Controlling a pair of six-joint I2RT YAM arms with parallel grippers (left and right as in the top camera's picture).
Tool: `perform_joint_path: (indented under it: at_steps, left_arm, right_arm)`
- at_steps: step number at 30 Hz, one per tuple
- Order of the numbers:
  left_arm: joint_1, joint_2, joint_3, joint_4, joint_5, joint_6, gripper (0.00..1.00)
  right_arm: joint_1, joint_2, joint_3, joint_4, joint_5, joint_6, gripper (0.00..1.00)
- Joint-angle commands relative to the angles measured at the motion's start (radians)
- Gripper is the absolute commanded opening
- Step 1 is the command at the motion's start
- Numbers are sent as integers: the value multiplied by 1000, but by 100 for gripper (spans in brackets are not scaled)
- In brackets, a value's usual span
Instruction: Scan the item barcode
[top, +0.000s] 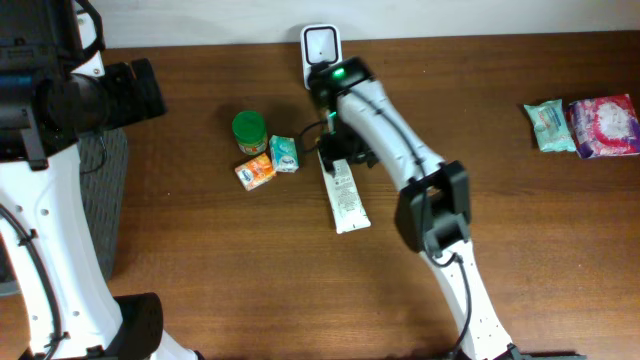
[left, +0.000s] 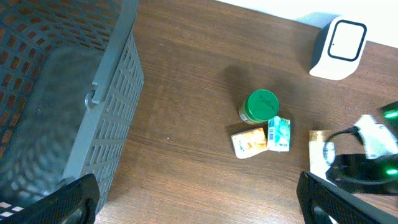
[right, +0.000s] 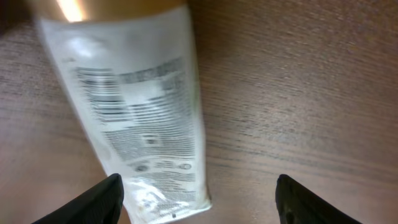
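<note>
a dark wood table (top: 200, 260) runs up to a pale wall, with the white scanner (top: 320, 45) standing at its far edge. the white tube (top: 345, 195) lies flat on the table just in front of the scanner, its gold shoulder end toward it and its crimped tail pointing away, print side up. i cannot pick out a barcode in the small print.

the right hand (right: 199, 199) hangs right over the tube, fingers spread wide and holding nothing. the left hand (left: 199, 205) is fully spread and empty, off beside the grey basket (left: 62, 93).

the tube looks light and soft. its glossy skin would likely dent and slip if pinched mid-body, and the flat tail would flop. the stiffer part near the gold shoulder looks the best hold, gripped across the width so the print is uncovered.
</note>
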Motion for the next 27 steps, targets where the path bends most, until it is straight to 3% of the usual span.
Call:
perform_joint_path:
  at_steps: [1,2,4,7,9,12,18,20,22,24,27]
  left_arm:
    - [3,-4,3,0,7,-5,99]
    - [3,-4,3,0,7,-6,99]
    - [3,-4,3,0,7,-5,99]
    - [3,-4,3,0,7,-5,99]
    - [3,-4,3,0,7,-6,99]
    - [3,-4,3,0,7,-5,99]
    - [3,-4,3,0,7,-6,99]
    - [3,-4,3,0,7,-6,99]
    - [3,-4,3,0,7,-5,99]
    - [3,-4,3,0,7,-5,99]
    - [3,-4,3,0,7,-6,99]
  right_arm:
    - [-163,-1,17,-33,-456,-277,72]
    - [-212,-1,13,-39,-531,-329,66]
    - [-271,0,4,-35,-547,-337,43]
    - [-281,0,-54,5,-547,-341,30]
    - [-264,0,-143,56,-551,-344,31]
    - [-230,0,-312,135,-746,-453,34]
    - [-151,-1,-309,120,-816,-448,35]
    - [-153,-1,-303,121,-778,-424,48]
    - [-153,-1,-303,172,-586,-294,62]
    - [-154,-1,-304,205,-500,-226,65]
    - [-167,0,-327,242,-524,-219,67]
